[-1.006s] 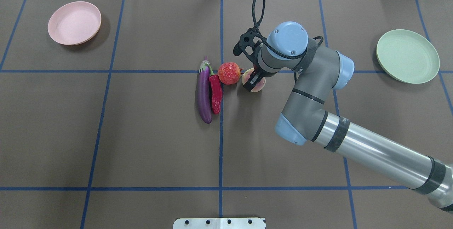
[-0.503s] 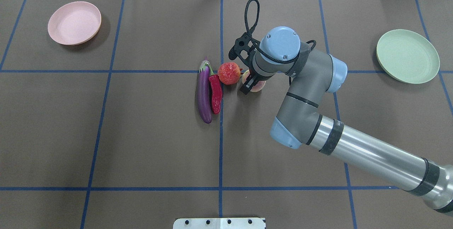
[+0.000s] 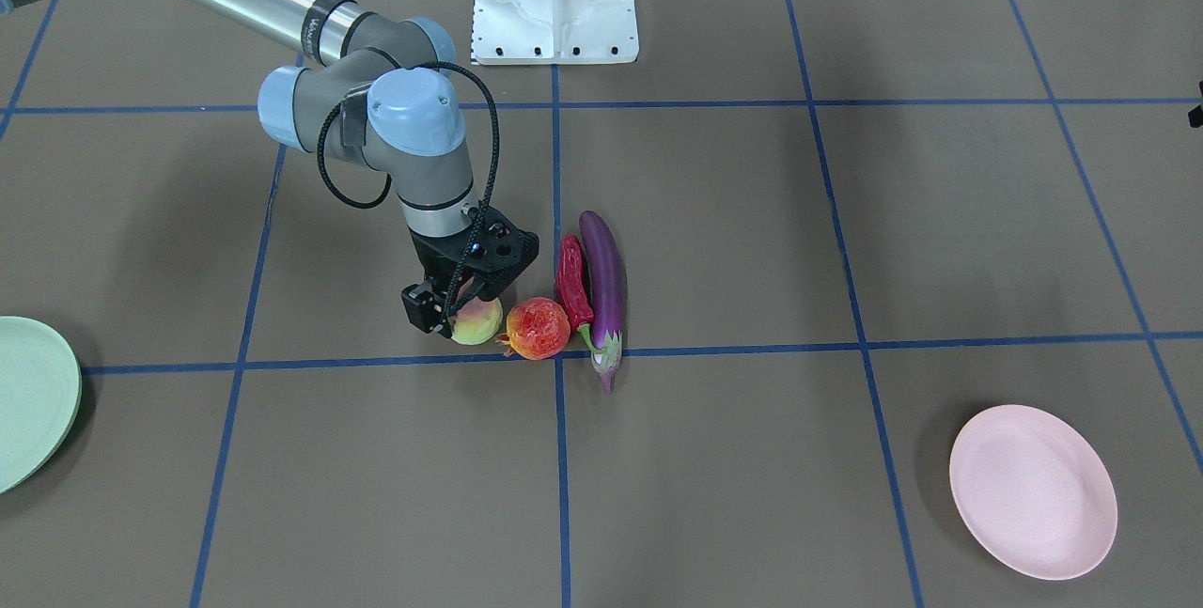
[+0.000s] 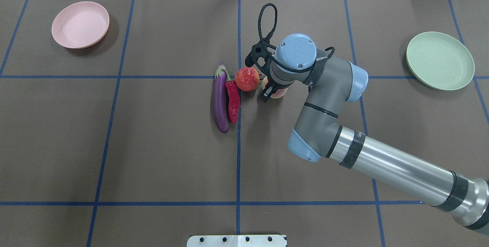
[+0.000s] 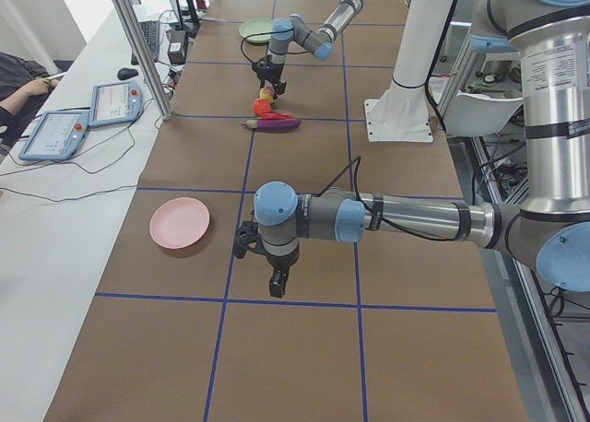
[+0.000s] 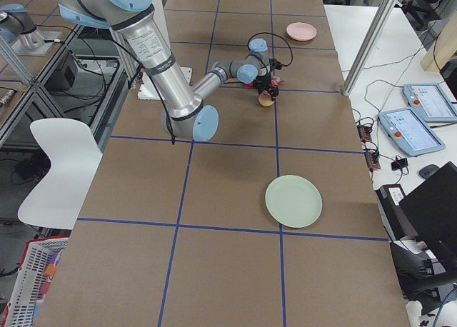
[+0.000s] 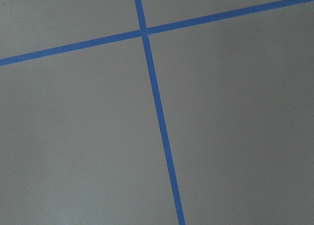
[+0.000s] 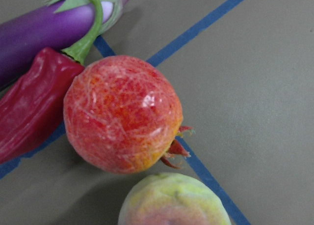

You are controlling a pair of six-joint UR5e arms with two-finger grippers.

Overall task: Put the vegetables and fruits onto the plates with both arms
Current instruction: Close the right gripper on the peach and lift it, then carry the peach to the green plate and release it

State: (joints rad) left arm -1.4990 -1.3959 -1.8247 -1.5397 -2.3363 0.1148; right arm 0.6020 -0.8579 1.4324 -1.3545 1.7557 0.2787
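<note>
**Left end.** The left gripper (image 5: 277,282) hangs over bare table (image 4: 153,144) near the left end. It appears only in the side view and its wrist camera returns nothing but tape lines, so I cannot tell how its jaws stand.

**Far-left corner.** The pink plate (image 4: 80,25) sits here with nothing on it.

**Table middle.** The four items lie in one row, midway between the two ends.
- The eggplant (image 4: 220,100) lies with its long axis running from near edge to far edge, calyx toward the far edge.
- The chili (image 4: 233,101) lies parallel to the eggplant and against its right side.
- The pomegranate (image 4: 247,79) comes next, with its crown pointing at the peach (image 3: 478,321).
- The peach is the rightmost item. It rests on the table just beside that crown.

**Right gripper.** The right gripper (image 3: 449,312) is low over the peach. Its jaws are spread wide and straddle the fruit. One finger (image 3: 420,305) shows on the peach's right flank. The other finger is hidden, so I cannot confirm that the pads are touching the fruit.

**Far-right corner.** The green plate (image 4: 440,60) sits here with nothing on it.

**Controlling relation.** The peach lies directly beneath the right gripper, and the pomegranate crowds the peach's left side. The green plate lies well off to the peach's right. I judge the right arm to be much the nearer arm for this item. I also judge that the lift should go straight up before any travel toward the right end, so that the pomegranate is not nudged.
</note>
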